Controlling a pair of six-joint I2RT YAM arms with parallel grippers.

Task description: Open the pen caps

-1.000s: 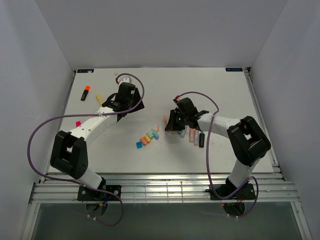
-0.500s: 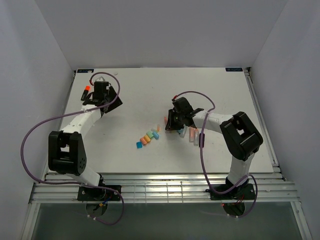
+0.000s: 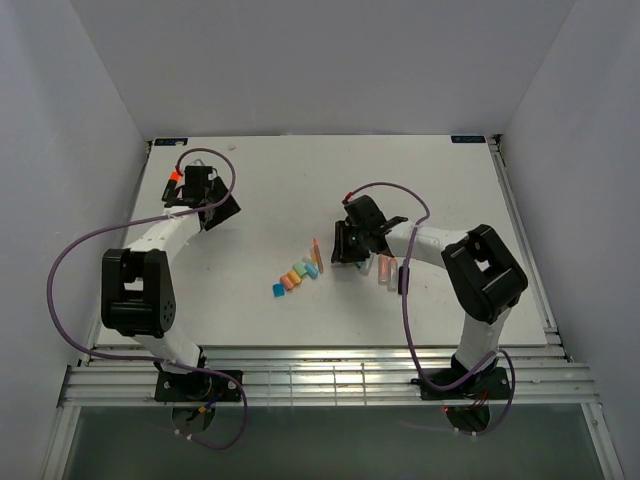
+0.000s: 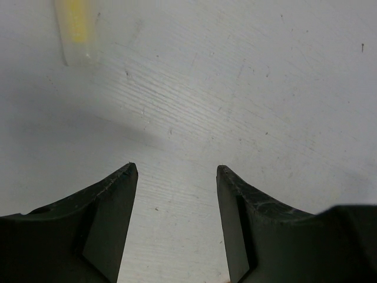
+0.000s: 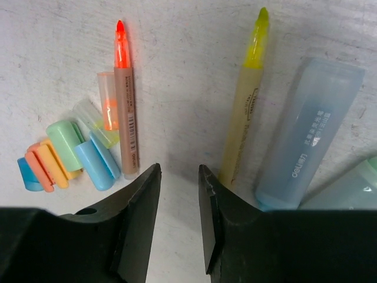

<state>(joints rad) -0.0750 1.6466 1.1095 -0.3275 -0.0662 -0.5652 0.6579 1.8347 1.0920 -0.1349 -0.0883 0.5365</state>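
From above, the left gripper (image 3: pixel 205 195) is seen at the far left of the table (image 3: pixel 450 200), and its jaws cannot be judged from here. An orange-red end (image 3: pixel 175 177) is seen just at its edge, the black body of that thing showing too. The right gripper (image 3: pixel 343 246) is held low near the middle of the table. A row of caps (image 3: pixel 294 276) in blue, orange, yellow and green is laid just left of it, with an orange pen (image 3: pixel 316 256) between the caps and the gripper. More pens (image 3: pixel 384 267) are laid on its other side, a black pen (image 3: pixel 403 281) outermost.

In the left wrist view, the jaws are spread wide with only bare table between them. A pale yellow piece (image 4: pixel 75 29) is seen ahead at the upper left, well apart from the fingertips; whether it is a cap or a pen cannot be told.

In the right wrist view, the jaws are set narrowly apart and nothing is held between them. The orange pen is laid ahead to the left with its tip bared, and a clear cap (image 5: pixel 108 99) is laid just beside it. The coloured caps are bunched by its near end, off their pens. A yellow pen (image 5: pixel 242 112), also bared at the tip, is laid ahead to the right, with a blue pen (image 5: pixel 308 134) just beside it
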